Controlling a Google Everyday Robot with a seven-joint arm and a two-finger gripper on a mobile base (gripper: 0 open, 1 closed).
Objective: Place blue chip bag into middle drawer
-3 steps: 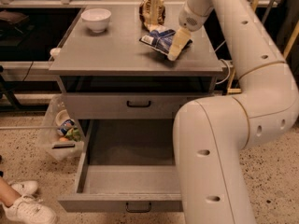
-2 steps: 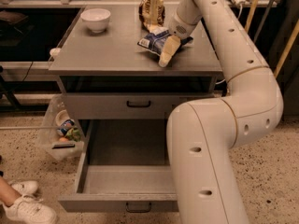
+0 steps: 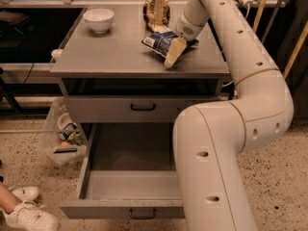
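The blue chip bag (image 3: 158,41) lies on the grey cabinet top (image 3: 110,49), towards its back right, just in front of a brown-and-tan upright bag (image 3: 156,8). My gripper (image 3: 174,51) reaches down from the upper right and rests on the right side of the blue bag, touching it. The middle drawer (image 3: 120,207) is pulled wide open below, with a bare grey floor. My white arm curves down in front of the drawer's right half and hides it.
A white bowl (image 3: 98,19) stands at the back left of the top. The upper drawer front (image 3: 143,108) is closed. A clear plastic bin of items (image 3: 64,138) stands left of the cabinet. A person's white shoes (image 3: 26,211) are at the lower left.
My gripper has moved down and a little left, and the blue chip bag has stayed where it was. The drawer has not moved.
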